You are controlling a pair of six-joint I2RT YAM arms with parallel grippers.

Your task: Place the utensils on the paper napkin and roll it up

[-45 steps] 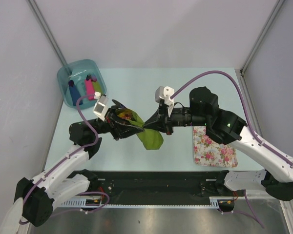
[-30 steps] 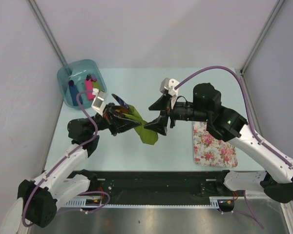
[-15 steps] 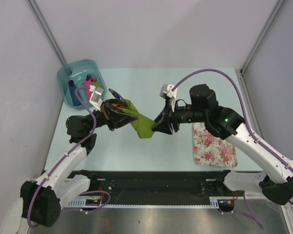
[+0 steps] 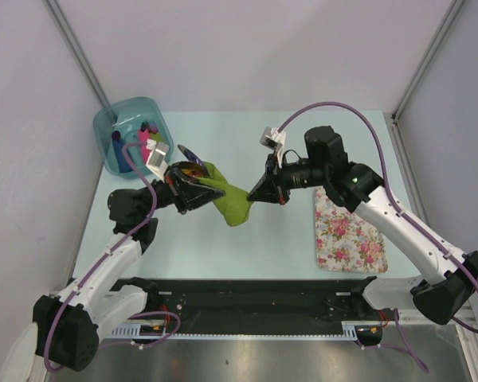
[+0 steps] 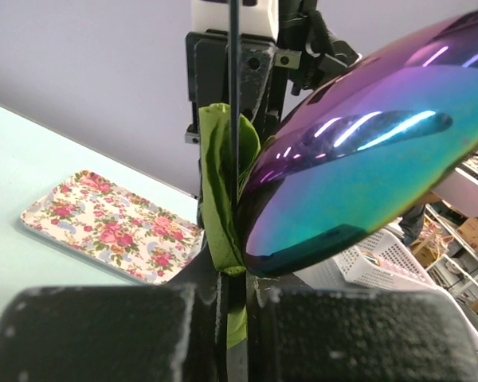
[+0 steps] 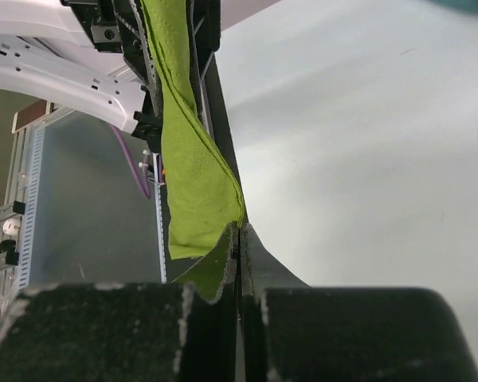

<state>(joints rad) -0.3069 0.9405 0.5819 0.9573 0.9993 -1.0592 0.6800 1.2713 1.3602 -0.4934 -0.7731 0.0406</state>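
Note:
The olive-green paper napkin [image 4: 233, 204] hangs above the table, stretched between both grippers. My left gripper [image 4: 193, 185] is shut on its left end together with the utensils. An iridescent spoon head [image 5: 366, 151] and a thin dark handle [image 5: 233, 87] stick out past the left gripper [image 5: 237, 296] beside the green fold [image 5: 217, 187]. In the top view the spoon head [image 4: 188, 154] points toward the bin. My right gripper [image 4: 259, 193] is shut on the napkin's right end. In the right wrist view the napkin [image 6: 187, 159] runs out from the shut right gripper [image 6: 239, 237].
A teal bin [image 4: 105, 127] holding blue, pink and lime rolls stands at the back left. The white pink-flowered mat [image 4: 349, 237] lies at the right, also seen in the left wrist view as the floral mat [image 5: 103, 224]. White baskets [image 5: 366, 263] stand beyond the table.
My right gripper, open a second ago, has shut on the napkin's right end. The left arm moved the napkin end and utensils toward the bin, then slowed.

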